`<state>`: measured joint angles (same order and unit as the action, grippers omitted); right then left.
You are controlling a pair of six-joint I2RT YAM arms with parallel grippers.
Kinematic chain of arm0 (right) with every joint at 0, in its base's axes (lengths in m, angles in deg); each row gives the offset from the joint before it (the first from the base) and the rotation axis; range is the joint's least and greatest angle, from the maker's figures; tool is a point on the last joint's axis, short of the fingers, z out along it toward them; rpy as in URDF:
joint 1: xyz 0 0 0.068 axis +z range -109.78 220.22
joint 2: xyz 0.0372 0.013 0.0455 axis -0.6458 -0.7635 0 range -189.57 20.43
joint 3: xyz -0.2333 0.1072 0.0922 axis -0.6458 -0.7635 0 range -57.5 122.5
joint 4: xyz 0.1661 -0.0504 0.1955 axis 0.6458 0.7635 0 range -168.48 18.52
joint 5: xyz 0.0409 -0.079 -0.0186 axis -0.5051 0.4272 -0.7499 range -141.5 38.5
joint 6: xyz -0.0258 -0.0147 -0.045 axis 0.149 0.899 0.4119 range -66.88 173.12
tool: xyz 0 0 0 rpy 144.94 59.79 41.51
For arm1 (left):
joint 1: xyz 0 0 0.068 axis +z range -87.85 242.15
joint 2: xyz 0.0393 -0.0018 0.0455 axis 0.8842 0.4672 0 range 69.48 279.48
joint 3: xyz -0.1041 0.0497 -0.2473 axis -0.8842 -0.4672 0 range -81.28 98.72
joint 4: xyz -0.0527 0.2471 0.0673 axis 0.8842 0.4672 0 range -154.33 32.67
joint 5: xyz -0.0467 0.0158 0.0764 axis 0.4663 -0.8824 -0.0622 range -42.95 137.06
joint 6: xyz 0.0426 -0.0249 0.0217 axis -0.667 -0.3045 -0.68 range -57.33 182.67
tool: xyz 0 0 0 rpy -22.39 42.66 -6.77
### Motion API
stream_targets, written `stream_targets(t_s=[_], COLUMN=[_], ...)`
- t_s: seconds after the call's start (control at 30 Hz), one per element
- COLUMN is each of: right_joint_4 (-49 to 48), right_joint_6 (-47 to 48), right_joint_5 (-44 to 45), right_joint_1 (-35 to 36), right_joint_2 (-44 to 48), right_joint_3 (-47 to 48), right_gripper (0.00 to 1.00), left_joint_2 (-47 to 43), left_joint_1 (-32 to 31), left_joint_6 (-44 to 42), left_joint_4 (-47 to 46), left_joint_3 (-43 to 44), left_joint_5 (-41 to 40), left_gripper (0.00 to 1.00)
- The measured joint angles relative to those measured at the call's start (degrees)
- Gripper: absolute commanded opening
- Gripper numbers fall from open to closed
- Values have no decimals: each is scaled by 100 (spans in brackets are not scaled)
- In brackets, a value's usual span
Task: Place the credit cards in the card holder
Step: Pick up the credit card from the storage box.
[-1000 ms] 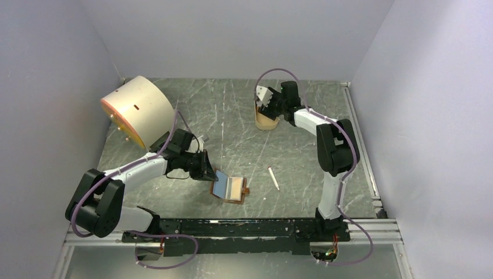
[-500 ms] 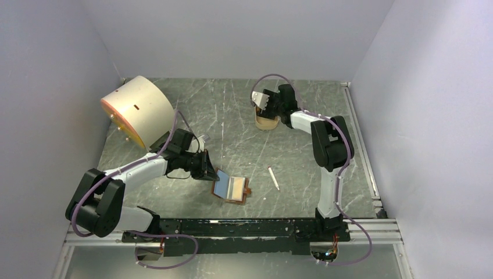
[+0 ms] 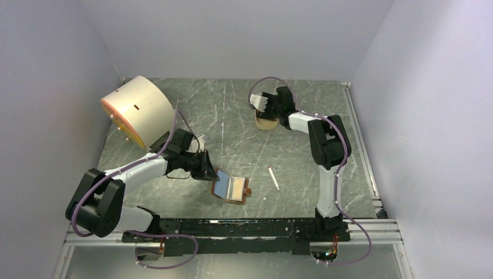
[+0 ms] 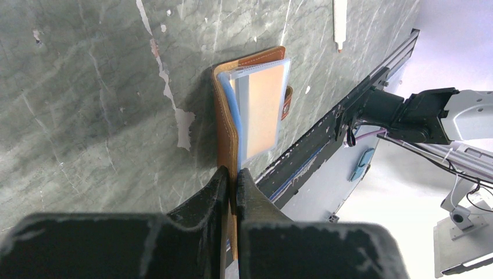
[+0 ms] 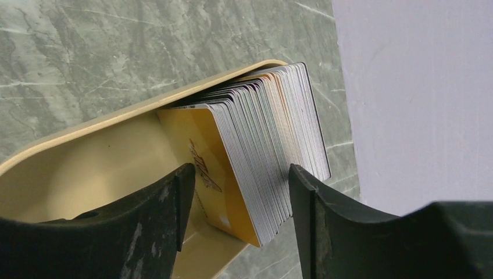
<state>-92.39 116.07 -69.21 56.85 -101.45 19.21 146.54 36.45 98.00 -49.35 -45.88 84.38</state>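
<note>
The right arm's wrist has swung a little to the left across the far side of the table since a sec ago; the left arm and the wallet have not budged.

You see the right gripper poised over the tan oval tray, claw released: jaws spread wide, one finger to each side of the stack below, no grip on anything visible. The credit cards stand on edge in that tray, packed as one tilted stack w/ a yellow-faced card at the front, leaning against the tray's far rim. From the top cam the stack is hidden under the wrist.

Your left gripper is clenched on the card holder, fingers pinching the edge of its brown leather cover. The holder lies open on the table near the arms' base rail, clear sleeves and light blue lining facing up, snap tab at its right side.

Also in shot: a big cream drum on its side at the far left, and a thin white stick just right of the holder, not touching it.
</note>
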Motion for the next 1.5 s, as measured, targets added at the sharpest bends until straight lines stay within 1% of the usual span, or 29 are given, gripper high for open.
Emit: stream_targets(t_s=[0.2,0.47,0.63,1.03,1.13,1.33,1.5], right_joint_4=[2,-188,-120,11,103,243,461], right_joint_6=[-42,-146,-155,-203,-195,-107,-70], right_joint_5=[39,-35,-136,-243,-243,-251,-317], right_joint_1=[22,22,22,22,22,22,35], right_joint_2=[24,208,208,219,245,306,356], right_joint_3=[-2,-173,-170,-125,-96,-85,-72], right_gripper=[52,48,35,27,21,7,5], left_joint_2=[37,118,118,118,118,118,118], left_joint_1=[0,0,0,0,0,0,0], left_joint_6=[0,0,0,0,0,0,0], left_joint_4=[-20,-20,-24,-26,-26,-28,-28], left_joint_3=[0,0,0,0,0,0,0], left_joint_5=[2,2,2,4,4,4,4], left_gripper=[9,10,10,10,9,9,9])
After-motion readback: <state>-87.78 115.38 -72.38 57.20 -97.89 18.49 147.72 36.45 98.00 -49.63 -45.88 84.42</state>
